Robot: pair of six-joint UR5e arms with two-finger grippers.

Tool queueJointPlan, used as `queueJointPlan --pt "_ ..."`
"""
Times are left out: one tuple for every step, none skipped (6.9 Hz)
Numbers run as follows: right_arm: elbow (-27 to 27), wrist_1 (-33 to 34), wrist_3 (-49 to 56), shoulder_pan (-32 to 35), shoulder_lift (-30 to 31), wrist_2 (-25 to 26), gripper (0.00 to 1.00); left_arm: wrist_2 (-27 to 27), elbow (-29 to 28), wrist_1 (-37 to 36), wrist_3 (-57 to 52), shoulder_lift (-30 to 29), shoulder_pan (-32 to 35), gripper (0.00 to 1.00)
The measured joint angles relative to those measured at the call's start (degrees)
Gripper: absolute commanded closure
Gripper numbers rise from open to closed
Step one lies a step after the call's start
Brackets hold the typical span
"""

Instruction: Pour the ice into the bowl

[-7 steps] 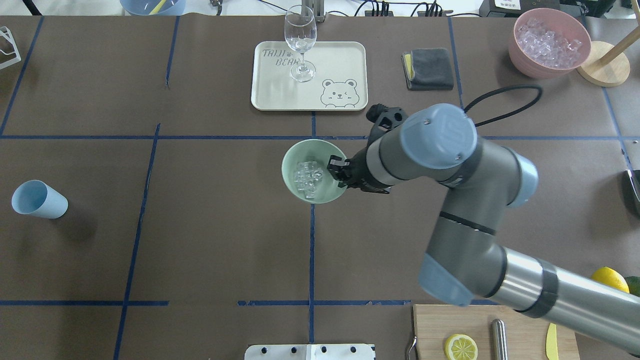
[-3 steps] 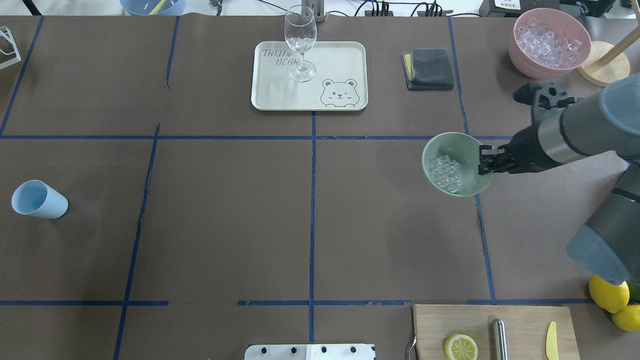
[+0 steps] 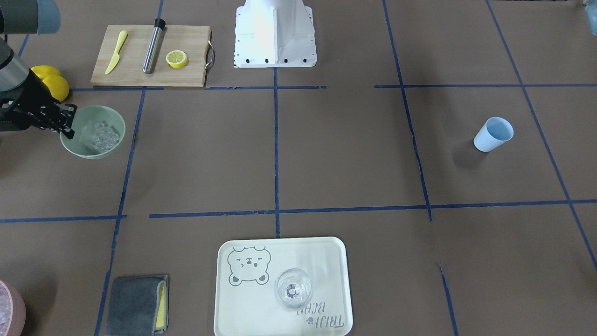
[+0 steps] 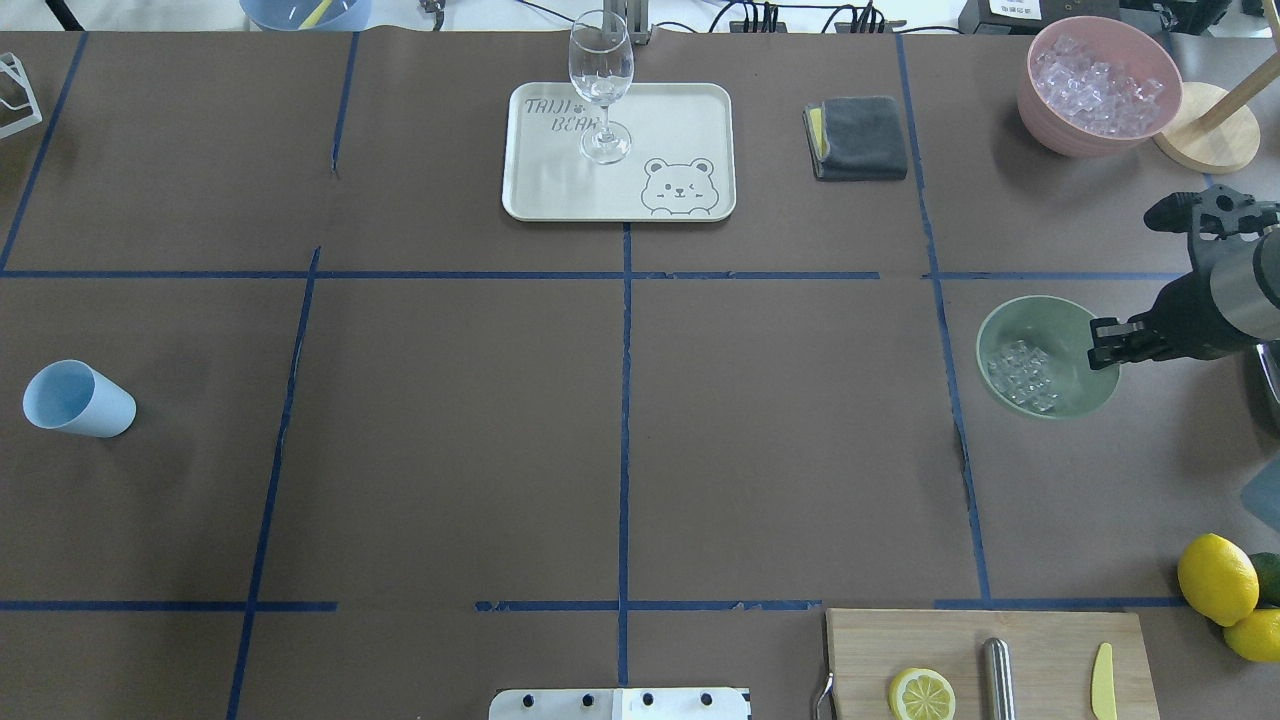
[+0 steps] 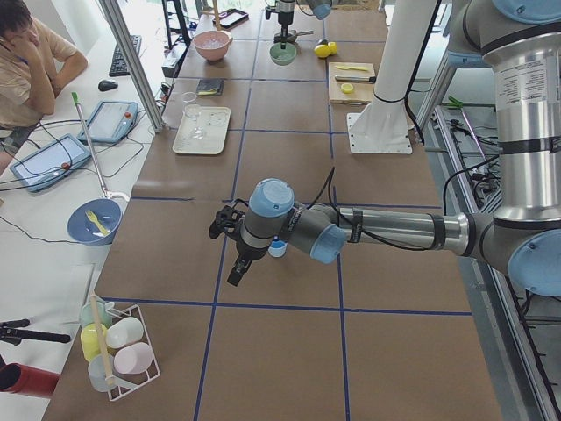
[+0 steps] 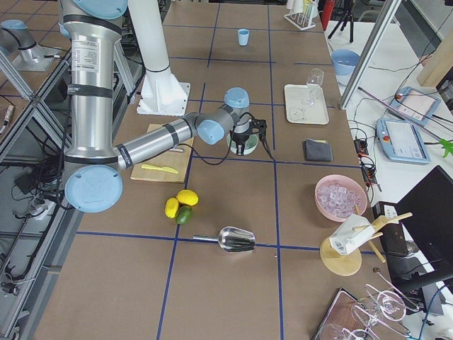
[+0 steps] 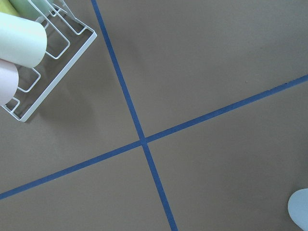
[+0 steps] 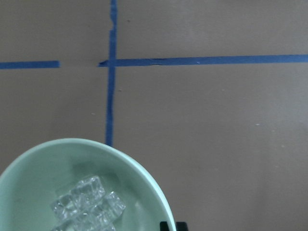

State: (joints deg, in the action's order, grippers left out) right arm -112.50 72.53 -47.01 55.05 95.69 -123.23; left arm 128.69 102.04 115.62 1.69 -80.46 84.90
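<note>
The pale mint-green bowl is at the table's right side and holds a handful of clear ice cubes. My right gripper is shut on the bowl's right rim. The front view shows the same grip, with gripper, bowl and ice. The right wrist view shows the bowl with ice in it. The bowl is held up off the table. My left gripper shows only in the exterior left view, near the blue cup; I cannot tell if it is open.
A pink container of ice stands at the back right, by a grey cloth. A wine glass stands on a tray. A cutting board and lemons are at the front right.
My right arm has carried the bowl with the ice from the table's middle far to the right, still gripping its rim. The blue cup has not moved.
</note>
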Motion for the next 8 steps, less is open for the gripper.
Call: queueJointPlan --pt "3.4 -2.9 2.4 1.4 0.7 -2.0 1.0 -0.1 0.1 -0.1 0.0 -0.3 0.1 0.0" --pt "7.0 -7.3 2.5 2.0 0.7 -3.4 1.0 -0.2 0.2 -0.1 0.0 -0.5 0.2 0.0" --pt "10.0 -11.0 1.3 2.2 0.5 -4.0 1.0 -0.3 0.5 -0.1 0.0 -0.5 0.3 0.0" --pt "12.8 -14.2 0.2 2.3 0.2 -4.3 1.0 -0.4 0.8 -0.1 0.1 -0.6 0.4 0.0" --pt "16.3 -18.5 -0.4 2.3 -0.1 -4.5 1.0 -0.5 0.9 -0.1 0.2 -0.6 0.4 0.0" --pt "18.8 -21.9 -0.7 2.3 -0.4 -5.3 0.39 -0.5 1.0 -0.1 0.3 -0.7 0.5 0.0" --pt "19.9 -23.5 -0.8 2.3 -0.5 -6.6 0.02 -0.5 1.1 -0.1 0.3 -0.8 0.5 0.0" --pt "20.3 -24.1 -0.8 2.3 -0.6 -7.5 0.0 -0.5 1.1 0.0 0.4 -0.8 0.5 0.0"
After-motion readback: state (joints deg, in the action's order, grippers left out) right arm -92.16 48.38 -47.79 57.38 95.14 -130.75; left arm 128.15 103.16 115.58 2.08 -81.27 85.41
